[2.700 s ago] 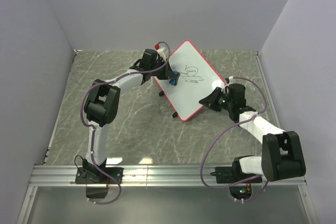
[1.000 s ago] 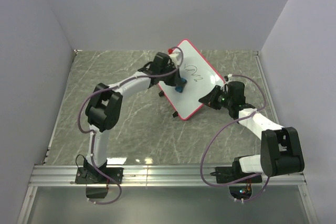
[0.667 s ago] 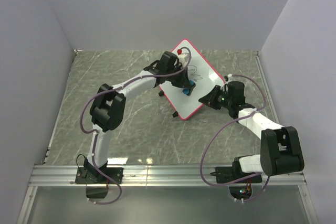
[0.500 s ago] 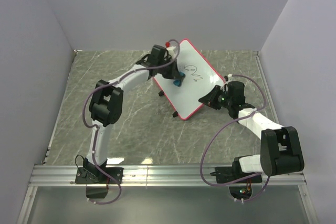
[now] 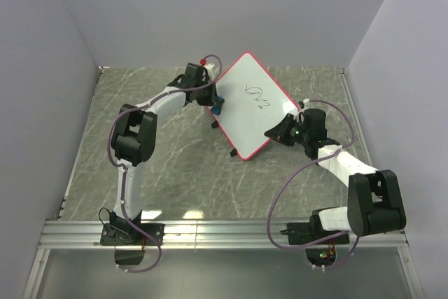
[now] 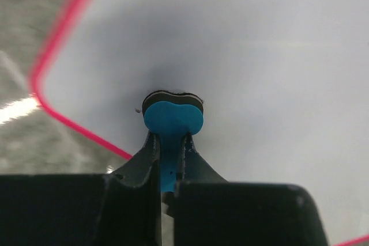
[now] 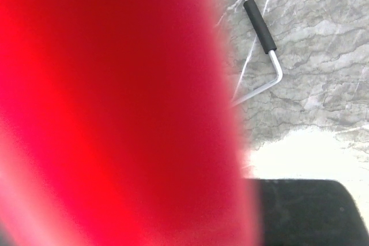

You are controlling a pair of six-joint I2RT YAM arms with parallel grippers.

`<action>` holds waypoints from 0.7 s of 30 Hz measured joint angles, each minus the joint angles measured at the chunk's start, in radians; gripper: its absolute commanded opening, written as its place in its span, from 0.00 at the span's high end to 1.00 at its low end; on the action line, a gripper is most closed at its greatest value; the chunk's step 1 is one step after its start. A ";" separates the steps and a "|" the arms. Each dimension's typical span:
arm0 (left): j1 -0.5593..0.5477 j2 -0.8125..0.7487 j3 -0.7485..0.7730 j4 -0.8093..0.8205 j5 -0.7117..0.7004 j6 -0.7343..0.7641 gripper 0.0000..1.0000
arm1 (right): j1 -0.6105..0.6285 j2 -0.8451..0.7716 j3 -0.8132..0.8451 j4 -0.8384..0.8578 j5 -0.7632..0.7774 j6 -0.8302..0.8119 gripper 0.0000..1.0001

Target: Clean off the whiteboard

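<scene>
The whiteboard (image 5: 241, 122), white with a pink-red frame, stands tilted on its feet at the table's middle back. A small black scribble (image 5: 255, 96) shows on its upper part. My left gripper (image 5: 214, 105) is at the board's left edge, shut on the blue eraser (image 5: 218, 110). In the left wrist view the eraser (image 6: 173, 120) is pressed against the white board (image 6: 259, 56) near its pink corner. My right gripper (image 5: 275, 133) grips the board's lower right edge. The right wrist view is mostly filled by the blurred red frame (image 7: 115, 108).
The board's wire stand with a black sleeve (image 7: 259, 27) rests on the marble table (image 5: 140, 145). Black feet (image 5: 232, 153) stick out below the board's near edge. Grey walls close three sides, and a metal rail (image 5: 224, 232) runs along the near edge.
My left gripper swept the eraser right across the board, then back to its left edge. The scribble is smaller than before. The right arm has hardly moved.
</scene>
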 measured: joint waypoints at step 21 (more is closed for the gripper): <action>-0.307 0.039 0.291 -0.127 0.049 -0.063 1.00 | -0.002 0.000 -0.001 0.008 0.004 0.010 1.00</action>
